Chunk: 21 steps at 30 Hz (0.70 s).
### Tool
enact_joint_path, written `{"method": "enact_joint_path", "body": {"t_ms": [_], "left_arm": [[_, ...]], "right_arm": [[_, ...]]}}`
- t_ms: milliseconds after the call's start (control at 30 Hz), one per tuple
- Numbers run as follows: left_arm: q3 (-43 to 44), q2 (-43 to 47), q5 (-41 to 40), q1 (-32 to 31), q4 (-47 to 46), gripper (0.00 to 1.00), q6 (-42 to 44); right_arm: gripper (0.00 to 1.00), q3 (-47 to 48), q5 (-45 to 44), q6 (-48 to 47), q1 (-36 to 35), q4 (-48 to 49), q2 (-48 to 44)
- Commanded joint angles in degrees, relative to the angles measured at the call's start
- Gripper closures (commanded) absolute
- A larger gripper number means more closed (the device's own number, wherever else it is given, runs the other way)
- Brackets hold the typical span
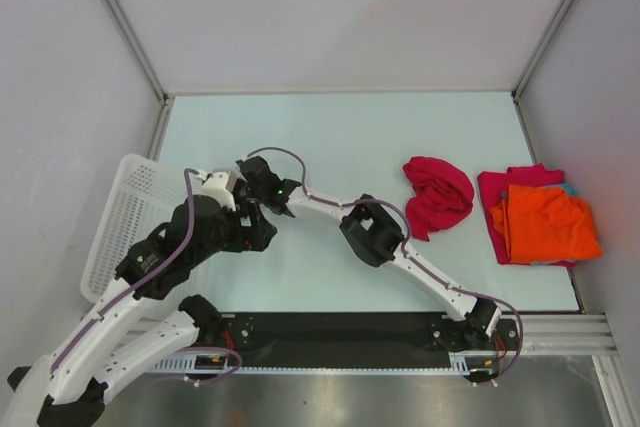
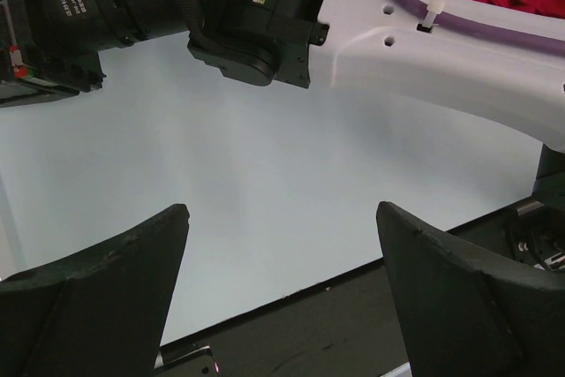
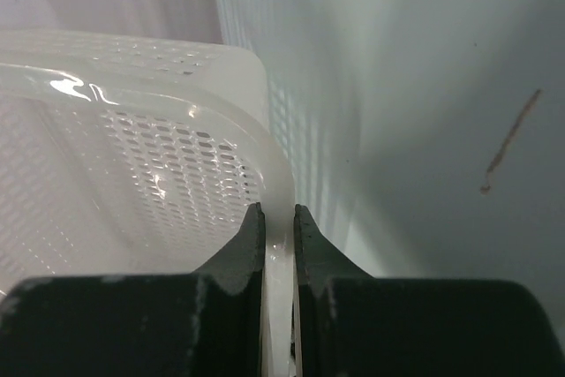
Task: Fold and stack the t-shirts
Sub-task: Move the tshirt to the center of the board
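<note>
Pale mint table (image 1: 330,137), grey-white walls (image 1: 330,7); right gripper (image 3: 279,218) clamped on white basket (image 3: 177,68) rim; left gripper (image 2: 281,209) jaws wide apart

Pale mint table (image 1: 330,137) before you. At its left edge you see the white lattice basket (image 1: 118,219). Right of centre lies a crumpled crimson t-shirt (image 1: 438,194). Near the right edge is a folded stack — magenta-pink t-shirt (image 1: 492,190) lowest, orange t-shirt (image 1: 545,227) on top.
</note>
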<state>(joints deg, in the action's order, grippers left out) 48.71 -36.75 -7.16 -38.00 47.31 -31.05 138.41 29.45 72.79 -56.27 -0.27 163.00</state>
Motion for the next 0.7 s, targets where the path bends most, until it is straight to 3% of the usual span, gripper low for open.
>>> {"method": "enact_joint_path", "body": {"t_ms": [0, 100, 300, 667], "left_arm": [[0.5, -0.4, 0.2, 0.3, -1.2, 0.07, -0.7], [0.5, -0.3, 0.1, 0.3, -1.2, 0.07, -0.7], [0.4, -0.1, 0.0, 0.3, -1.2, 0.08, -1.0], [0.2, -0.3, 0.7, 0.3, -2.1, 0.08, -1.7]], "right_arm": [[0.97, -6.2, 3.0, -3.6, -0.2, -8.3, -2.9], [0.75, -7.2, 3.2, -5.2, -0.3, -8.4, -4.0], [0.6, -5.0, 3.1, -9.2, 0.0, -10.9, -5.4], [0.54, -3.9, 2.1, -14.0, 0.6, -13.6, -9.8]]}}
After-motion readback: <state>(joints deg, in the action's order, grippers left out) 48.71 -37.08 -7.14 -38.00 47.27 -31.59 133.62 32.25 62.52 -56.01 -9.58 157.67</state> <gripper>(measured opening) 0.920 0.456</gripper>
